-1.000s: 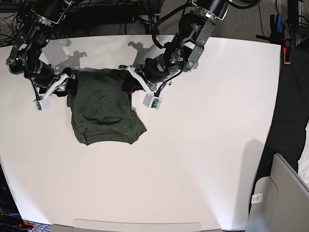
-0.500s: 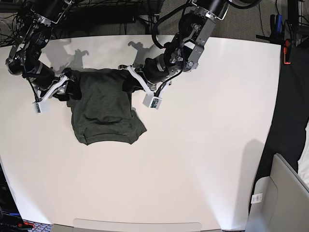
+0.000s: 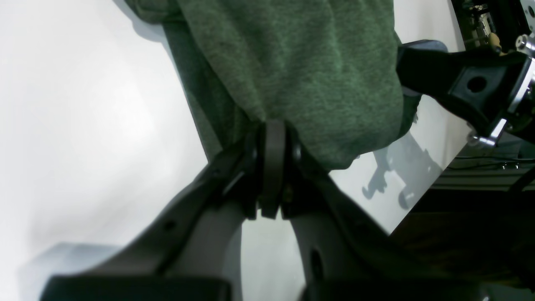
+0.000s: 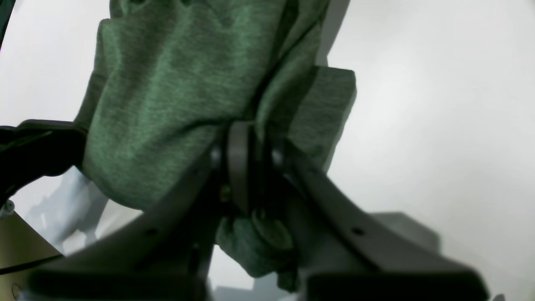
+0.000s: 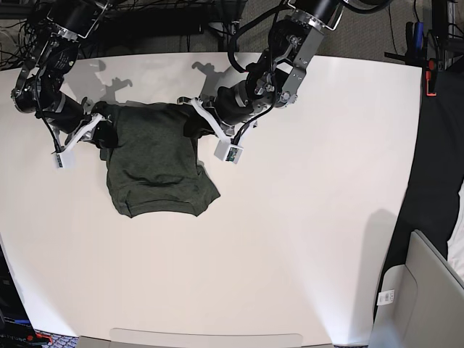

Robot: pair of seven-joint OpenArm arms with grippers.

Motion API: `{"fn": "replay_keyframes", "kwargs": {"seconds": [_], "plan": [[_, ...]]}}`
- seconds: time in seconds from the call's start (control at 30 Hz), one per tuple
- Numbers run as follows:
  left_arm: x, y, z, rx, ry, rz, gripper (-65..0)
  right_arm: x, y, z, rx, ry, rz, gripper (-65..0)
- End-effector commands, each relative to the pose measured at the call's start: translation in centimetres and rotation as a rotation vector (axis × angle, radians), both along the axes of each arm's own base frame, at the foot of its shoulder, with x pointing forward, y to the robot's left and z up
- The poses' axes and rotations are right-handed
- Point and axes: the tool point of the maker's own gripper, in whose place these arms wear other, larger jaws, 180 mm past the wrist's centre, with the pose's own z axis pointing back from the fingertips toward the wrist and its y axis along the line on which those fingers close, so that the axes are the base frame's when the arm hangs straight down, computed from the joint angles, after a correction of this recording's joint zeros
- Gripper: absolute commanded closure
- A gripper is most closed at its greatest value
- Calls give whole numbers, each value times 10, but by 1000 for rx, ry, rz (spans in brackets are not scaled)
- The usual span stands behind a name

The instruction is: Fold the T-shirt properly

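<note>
The soft, dark green knit T-shirt [image 5: 155, 161] is held up by its far end, with only its near part lying on the big white table [image 5: 304, 217], near the far edge. It is looking like a small, lumpy block, so some folding seems to be done already. The near hem is curving and one corner is poking out to the side, so it is not looking neat yet.

Both arms are reaching in at the far end of the shirt, one at each corner. The left gripper [image 3: 272, 138] is pinching a far corner of the green cloth, with its fingers squeezed tight together. The right gripper [image 4: 244, 138] is pinching the other far corner, with cloth bunching up around its closed fingers [image 4: 238, 167].

My guess is that the arms are about to let go of the raised far edge. After that the shirt would likely need smoothing flat. So the job looks partly done, with at least one more fold to go.
</note>
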Motion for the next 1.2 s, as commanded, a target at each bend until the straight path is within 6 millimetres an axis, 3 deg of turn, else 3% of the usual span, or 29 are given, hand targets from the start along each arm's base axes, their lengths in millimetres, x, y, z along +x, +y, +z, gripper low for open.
{"fn": "replay_keyframes", "kwargs": {"seconds": [0.0,0.07,0.33,0.6,0.73,0.93,1.17], "plan": [[6,-5,15,-36,-38,4,0,8,-2,16,7,-60,3,-21],[2,-5,14,-42,-35,11,0,8,0,21,41,-79,6,-20],[-1,1,42,-67,-107,14,0,-7,-8,40,145,-131,25,-20],[-12,13,31,-64,-68,52,0,-31,-26,54,179,-147,9,-20],[-10,18,38,-65,-90,57,0,-43,-34,61,129,-148,8,-20],[-22,20,48,-81,-97,57,0,-54,-33,60,108,-130,19,-20],[-34,30,34,-46,-71,55,0,-61,-37,58,82,-109,29,-20]]}}
